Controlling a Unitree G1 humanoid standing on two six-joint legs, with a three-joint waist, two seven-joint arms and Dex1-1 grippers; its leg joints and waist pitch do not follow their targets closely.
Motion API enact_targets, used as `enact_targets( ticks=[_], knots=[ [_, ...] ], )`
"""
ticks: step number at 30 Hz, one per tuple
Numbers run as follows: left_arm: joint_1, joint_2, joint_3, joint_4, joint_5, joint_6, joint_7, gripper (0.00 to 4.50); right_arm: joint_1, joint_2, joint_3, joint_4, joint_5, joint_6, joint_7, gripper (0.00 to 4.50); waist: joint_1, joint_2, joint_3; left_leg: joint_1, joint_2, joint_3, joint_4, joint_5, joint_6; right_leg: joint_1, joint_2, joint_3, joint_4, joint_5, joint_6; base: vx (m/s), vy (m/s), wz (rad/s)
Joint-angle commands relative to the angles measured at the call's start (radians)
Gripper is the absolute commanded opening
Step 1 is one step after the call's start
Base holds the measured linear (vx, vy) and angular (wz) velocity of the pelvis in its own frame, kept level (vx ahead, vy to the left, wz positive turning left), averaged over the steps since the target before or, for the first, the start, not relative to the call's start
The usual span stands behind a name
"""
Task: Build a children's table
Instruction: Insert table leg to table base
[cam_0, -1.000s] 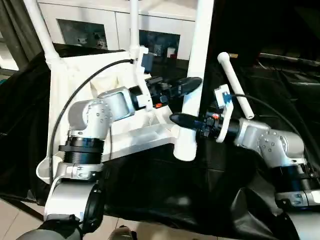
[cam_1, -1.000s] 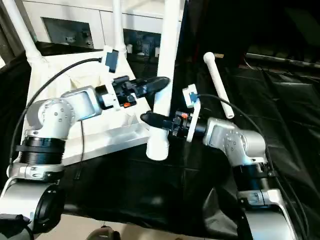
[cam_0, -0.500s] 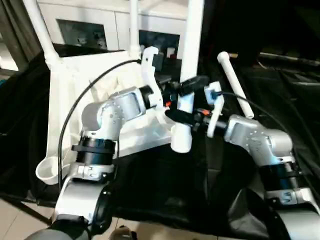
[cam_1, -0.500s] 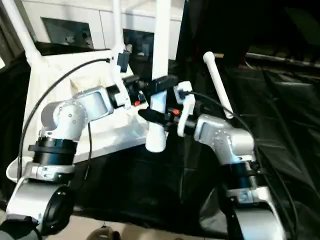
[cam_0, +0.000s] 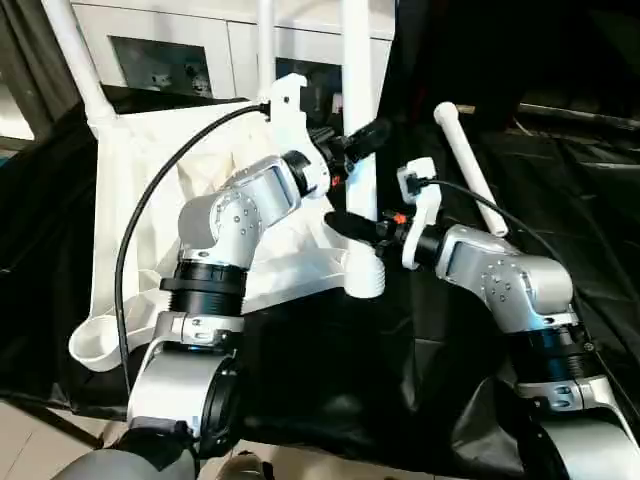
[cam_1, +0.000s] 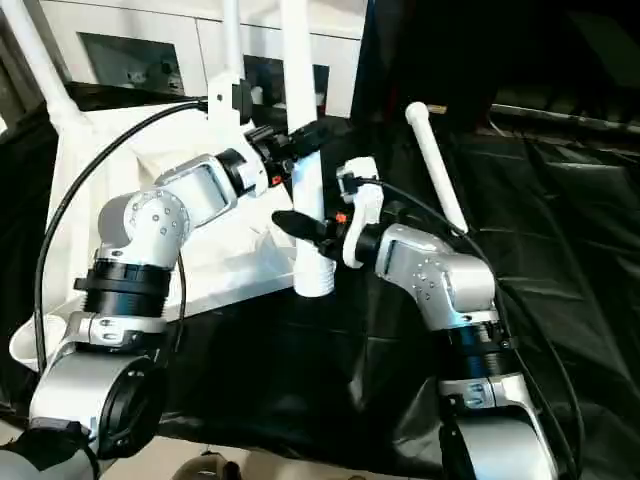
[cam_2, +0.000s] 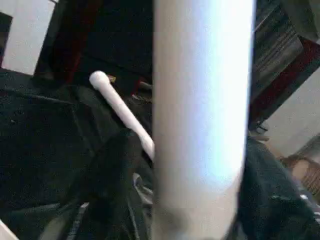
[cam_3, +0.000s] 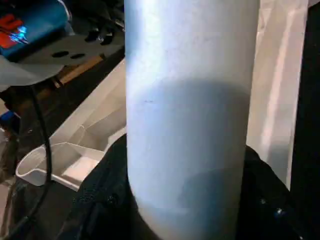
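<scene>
End effectors (cam_0: 352, 226) around upright leg (cam_0: 358, 120)

White table top (cam_0: 140, 190) and white legs (cam_0: 358, 110) against black cloth (cam_0: 560, 200); silver forearms (cam_0: 500, 280), black fingers (cam_0: 350, 226).

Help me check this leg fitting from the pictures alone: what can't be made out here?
- Whether the upright leg sits in a corner socket: head views, its lower end hangs at the tabletop edge, below the right gripper.
- The leg's top: cut off by the upper edge.
- Left gripper contact: its fingers sit partly behind the leg.
</scene>
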Motion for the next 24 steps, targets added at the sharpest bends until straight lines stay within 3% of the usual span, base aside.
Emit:
enact_targets(
  ticks=[1, 4, 6, 7, 10, 11, 15, 16, 18, 19, 20, 24],
  knots=[
    [0.004, 0.008, -0.008, -0.001, 0.028, -0.015, 0.029, 2.58, -0.028, 0.0, -0.003, -0.025, -0.002, -0.02, -0.005, 1.88, -0.005, -0.003, -0.085, 0.026, 0.057, -0.031, -0.072, -0.1, -0.009, 0.053, -0.096, 0.055, -0.075, -0.108, -0.18, 0.0, 0.0, 0.0],
    [0.004, 0.011, -0.013, -0.001, 0.03, -0.016, 0.022, 2.37, -0.029, 0.002, -0.002, -0.025, -0.006, -0.023, -0.009, 1.87, -0.005, -0.001, -0.086, 0.026, 0.056, -0.032, -0.073, -0.103, -0.016, 0.053, -0.097, 0.055, -0.074, -0.109, -0.177, 0.0, 0.0, 0.0],
    [0.001, 0.012, -0.006, 0.001, 0.025, -0.014, 0.017, 2.13, -0.03, 0.0, 0.001, -0.028, -0.012, -0.035, -0.008, 1.87, -0.005, 0.007, -0.087, 0.026, 0.057, -0.033, -0.072, -0.104, -0.019, 0.052, -0.097, 0.055, -0.073, -0.101, -0.178, 0.0, 0.0, 0.0],
    [-0.002, 0.016, -0.004, 0.004, 0.019, -0.011, 0.006, 2.02, -0.03, 0.004, -0.01, -0.036, 0.0, -0.041, 0.005, 1.87, -0.006, 0.007, -0.087, 0.027, 0.057, -0.033, -0.073, -0.109, -0.023, 0.053, -0.095, 0.055, -0.073, -0.09, -0.181, 0.0, 0.0, 0.0],
    [-0.005, 0.024, -0.005, 0.008, 0.013, -0.012, -0.014, 1.88, -0.028, 0.014, -0.036, -0.051, 0.031, -0.033, 0.022, 2.57, -0.007, 0.006, -0.088, 0.027, 0.057, -0.033, -0.072, -0.111, -0.021, 0.054, -0.095, 0.055, -0.071, -0.071, -0.191, 0.0, 0.0, 0.0],
    [-0.005, 0.037, -0.008, 0.006, -0.008, 0.0, -0.064, 1.84, -0.024, 0.004, -0.036, -0.059, 0.041, -0.024, 0.043, 2.6, -0.006, 0.015, -0.088, 0.027, 0.056, -0.034, -0.072, -0.113, -0.022, 0.054, -0.096, 0.055, -0.07, -0.065, -0.194, 0.0, 0.0, 0.0],
    [-0.001, 0.065, -0.017, -0.023, -0.066, 0.042, -0.177, 1.8, -0.016, -0.018, -0.032, -0.076, 0.052, -0.01, 0.079, 2.95, -0.006, 0.015, -0.086, 0.03, 0.057, -0.033, -0.074, -0.122, -0.023, 0.053, -0.094, 0.055, -0.07, -0.069, -0.194, 0.0, 0.0, 0.0],
    [0.005, 0.087, -0.016, -0.063, -0.126, 0.09, -0.26, 1.8, -0.003, -0.054, -0.014, -0.101, 0.073, 0.009, 0.15, 2.95, -0.006, 0.018, -0.087, 0.031, 0.056, -0.033, -0.073, -0.126, -0.027, 0.053, -0.093, 0.053, -0.068, -0.07, -0.199, 0.0, 0.0, 0.0],
    [0.003, 0.132, -0.014, -0.101, -0.193, 0.151, -0.367, 1.8, 0.03, -0.132, 0.004, -0.172, 0.141, 0.063, 0.295, 3.08, -0.003, 0.013, -0.085, 0.03, 0.056, -0.03, -0.072, -0.128, -0.016, 0.057, -0.091, 0.054, -0.067, -0.053, -0.216, 0.0, 0.0, 0.0],
    [0.001, 0.136, -0.012, -0.102, -0.198, 0.156, -0.374, 1.8, 0.033, -0.139, 0.003, -0.179, 0.149, 0.068, 0.308, 3.15, 0.0, 0.016, -0.086, 0.029, 0.06, -0.033, -0.073, -0.124, -0.01, 0.056, -0.093, 0.054, -0.063, -0.041, -0.218, 0.0, 0.0, 0.0],
    [-0.001, 0.143, -0.009, -0.104, -0.21, 0.165, -0.388, 1.8, 0.037, -0.15, 0.0, -0.187, 0.16, 0.075, 0.324, 3.24, -0.001, 0.011, -0.084, 0.027, 0.058, -0.032, -0.073, -0.127, -0.006, 0.057, -0.092, 0.054, -0.067, -0.046, -0.217, 0.0, 0.0, 0.0],
    [-0.006, 0.162, 0.021, -0.144, -0.293, 0.2, -0.466, 1.8, 0.044, -0.195, 0.001, -0.185, 0.18, 0.106, 0.391, 3.4, 0.0, 0.011, -0.083, 0.029, 0.057, -0.031, -0.071, -0.148, -0.017, 0.056, -0.098, 0.054, -0.074, -0.135, -0.222, 0.0, 0.0, 0.0]
  ],
)
